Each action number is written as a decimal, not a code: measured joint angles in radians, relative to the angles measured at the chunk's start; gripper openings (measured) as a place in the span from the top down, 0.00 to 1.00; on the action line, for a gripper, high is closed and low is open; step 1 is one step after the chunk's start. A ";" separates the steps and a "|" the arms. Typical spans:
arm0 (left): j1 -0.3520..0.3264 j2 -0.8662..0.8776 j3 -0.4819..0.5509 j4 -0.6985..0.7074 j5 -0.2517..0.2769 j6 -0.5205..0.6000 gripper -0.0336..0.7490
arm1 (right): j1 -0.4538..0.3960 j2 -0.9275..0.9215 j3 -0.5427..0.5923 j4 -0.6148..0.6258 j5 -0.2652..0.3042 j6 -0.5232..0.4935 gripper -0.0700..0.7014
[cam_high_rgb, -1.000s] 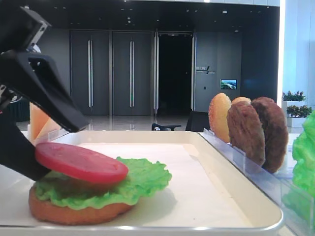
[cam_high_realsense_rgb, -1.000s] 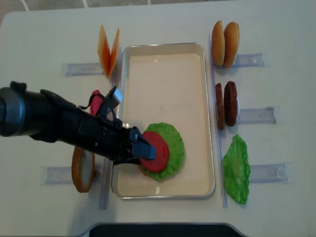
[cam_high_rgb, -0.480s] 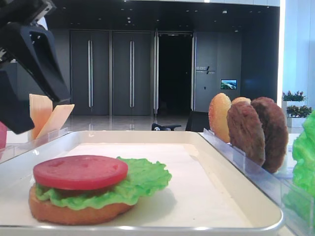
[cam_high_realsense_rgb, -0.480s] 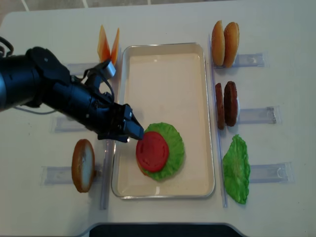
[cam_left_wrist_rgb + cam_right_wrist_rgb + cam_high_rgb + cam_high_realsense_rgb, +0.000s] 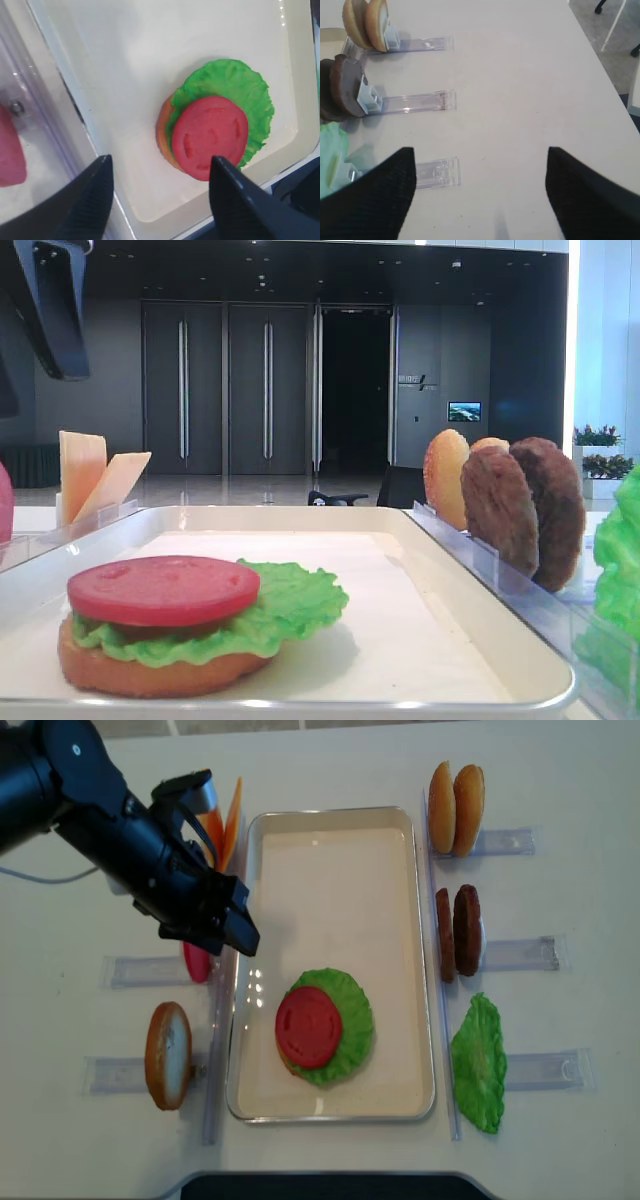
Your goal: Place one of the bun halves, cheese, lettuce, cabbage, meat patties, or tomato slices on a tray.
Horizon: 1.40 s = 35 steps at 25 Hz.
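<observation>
Office lobby: tall dark doors

Lighting is bright and even, from overhead. The tray rim carries small glare spots; soft shadows fall beside the stacked lettuce. In the low exterior view the dark hall behind is sharp, with a bright window strip at right. Both wrist views show blurred, out-of-focus black fingers at the bottom edge.

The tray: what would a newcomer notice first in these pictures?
On the white tray, near its front end, a red tomato slice lies on a green lettuce leaf over a bun half. The black left hand hangs open above the tray's left rim, holding nothing.
</observation>
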 joint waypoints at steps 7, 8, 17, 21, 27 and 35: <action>0.136 -0.026 -0.071 0.130 0.143 -0.025 0.37 | 0.000 0.000 0.000 0.000 0.000 0.000 0.21; 0.160 -0.028 -0.076 0.148 0.162 -0.026 0.37 | 0.000 0.000 0.000 0.000 0.000 0.000 0.21; 0.296 -0.056 -0.082 0.323 0.221 -0.082 0.37 | 0.000 0.000 0.000 0.000 0.000 0.000 0.21; 0.302 -0.088 -0.082 0.431 0.222 -0.099 0.40 | 0.000 0.000 0.000 0.000 0.000 0.000 0.21; 0.302 -0.163 -0.074 0.469 0.222 -0.150 0.41 | 0.000 0.000 0.000 0.000 0.000 0.000 0.21; 0.302 -0.394 0.143 0.470 0.226 -0.155 0.41 | 0.000 0.000 0.000 0.000 0.000 0.000 0.21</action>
